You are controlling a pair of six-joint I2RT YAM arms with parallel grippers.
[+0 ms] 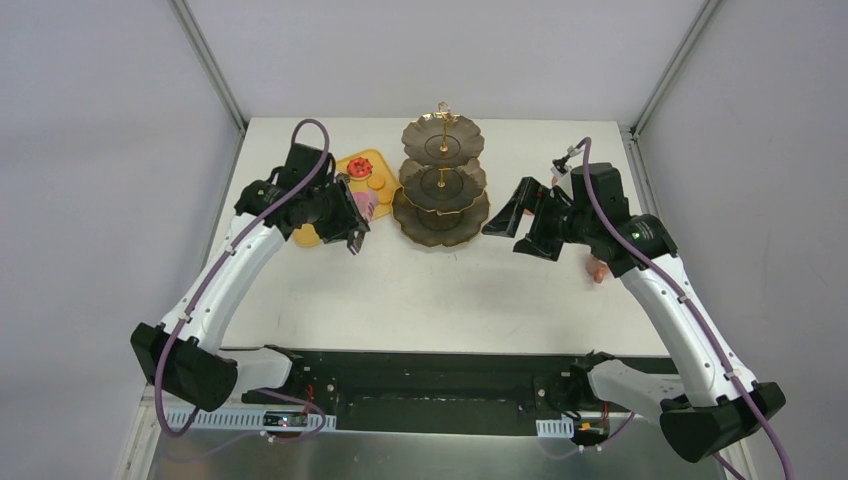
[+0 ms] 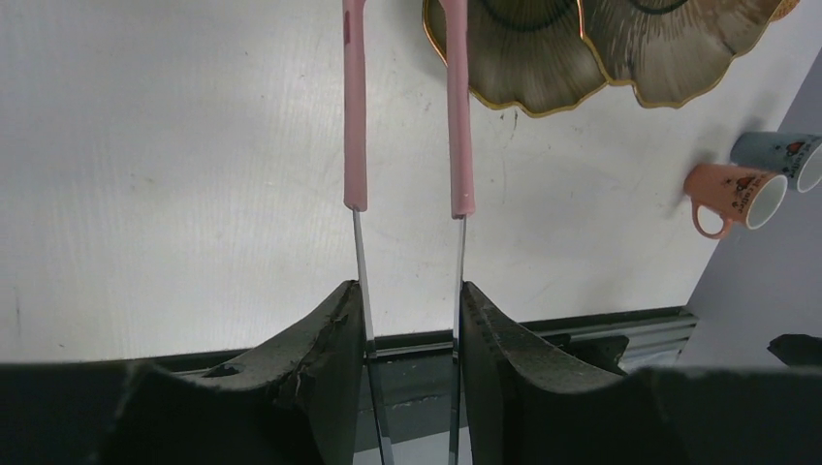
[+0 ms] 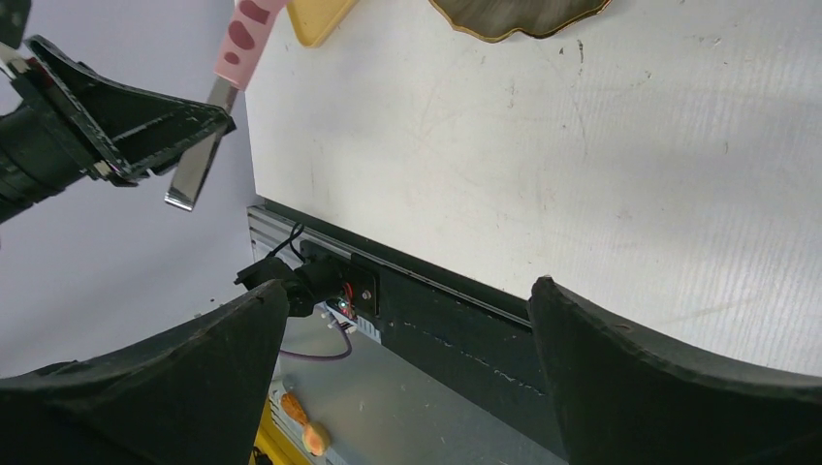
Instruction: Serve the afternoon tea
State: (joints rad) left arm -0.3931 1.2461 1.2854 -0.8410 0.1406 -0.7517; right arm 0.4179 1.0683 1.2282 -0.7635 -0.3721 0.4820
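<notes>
Your left gripper [image 2: 408,291] clamps pink-tipped steel tongs [image 2: 356,126] near the dark scalloped three-tier stand [image 1: 462,215]; nip the likely crumbly small cakes [image 1: 359,168] by their sides.

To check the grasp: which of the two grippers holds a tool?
The left gripper: it grips pink-sleeved tongs. The right gripper stands wide open, holding nothing.

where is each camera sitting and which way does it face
top external: above and behind the bases, looking down on the table, stand and both arms.
left wrist: on its arm, looking along the tongs in the left tool toward the stand and two cups.
right wrist: on its arm, looking past the open right tool at the table's near edge.
shared: both wrist views show the stand's rim and the tongs.
</notes>
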